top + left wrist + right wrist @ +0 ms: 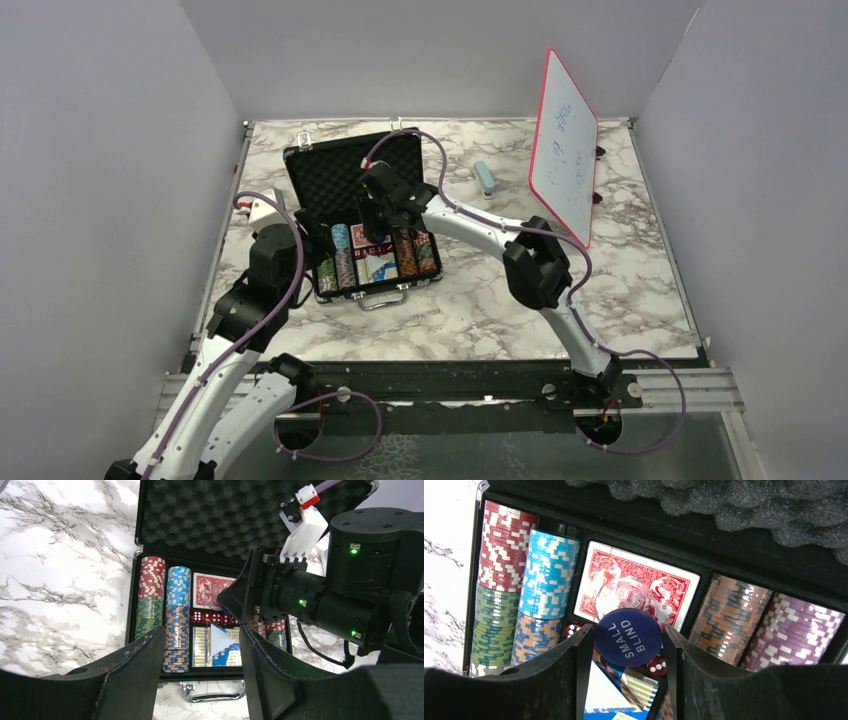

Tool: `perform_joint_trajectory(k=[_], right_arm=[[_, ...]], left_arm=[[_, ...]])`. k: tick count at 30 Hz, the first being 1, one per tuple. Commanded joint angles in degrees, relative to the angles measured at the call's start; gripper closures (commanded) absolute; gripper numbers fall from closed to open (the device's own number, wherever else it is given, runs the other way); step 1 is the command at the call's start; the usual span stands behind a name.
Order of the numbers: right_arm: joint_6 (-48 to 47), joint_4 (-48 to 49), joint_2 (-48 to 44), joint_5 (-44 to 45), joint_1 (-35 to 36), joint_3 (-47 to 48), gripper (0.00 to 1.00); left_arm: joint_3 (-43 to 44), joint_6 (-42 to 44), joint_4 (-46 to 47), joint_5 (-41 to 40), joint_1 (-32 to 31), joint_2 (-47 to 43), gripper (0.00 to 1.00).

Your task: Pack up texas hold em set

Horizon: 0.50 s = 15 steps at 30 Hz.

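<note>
On marble table [480, 310], grey walls [100, 150]; left end effector [200, 635] spread, right end effector [626, 630] pinching button [628, 639]

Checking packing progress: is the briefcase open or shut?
Open: the briefcase lid stands up, foam lining and chips exposed.

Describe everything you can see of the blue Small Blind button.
The Small Blind button is a flat, round, dark blue disc that looks like plastic, printed with SMALL BLIND in white capitals that run tilted. It faces the right wrist camera, held by its edges in the right gripper. It hangs above the open briefcase, in front of the red card deck and red dice. Nothing else appears to touch it.
</note>
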Motion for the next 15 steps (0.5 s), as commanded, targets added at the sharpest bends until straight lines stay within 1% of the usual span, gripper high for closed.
perform_joint_trajectory(k=[1,4,5,7,10,13,15], right_arm=[[-1.79,4.56,2.28,-3.43,0.35,2.41,0.45],[-2.04,3.35,4.04,-3.18,0.34,4.92,0.44],[-2.34,3.23,4.27,-3.4,0.34,5.48,0.42],[-3.47,4.15,3.55,-4.34,0.38,4.94,0.34],[-4.5,5.89,0.28,-4.01,0.33,1.84,0.19],[-5.1,6.23,-4.68,-1.24,0.32,-2.2,0.16],[-5.23,7.52,-9.7,0.96,0.33,-7.4,0.16]], left_arm=[[0.18,-0.65,-0.65,1.28,-0.34,-0.34,0.41],[0.12,-0.67,-0.63,1.4,-0.34,-0.29,0.41],[0.06,-0.6,-0.72,1.3,-0.34,-0.39,0.41],[0.06,-0.25,-0.69,1.23,-0.34,-0.48,0.41],[0.35,0.26,-0.93,0.83,-0.34,-0.49,0.41],[0.63,0.54,-1.02,0.4,-0.34,-0.46,0.41],[0.73,0.63,-1.03,0.18,-0.3,-0.58,0.41]])
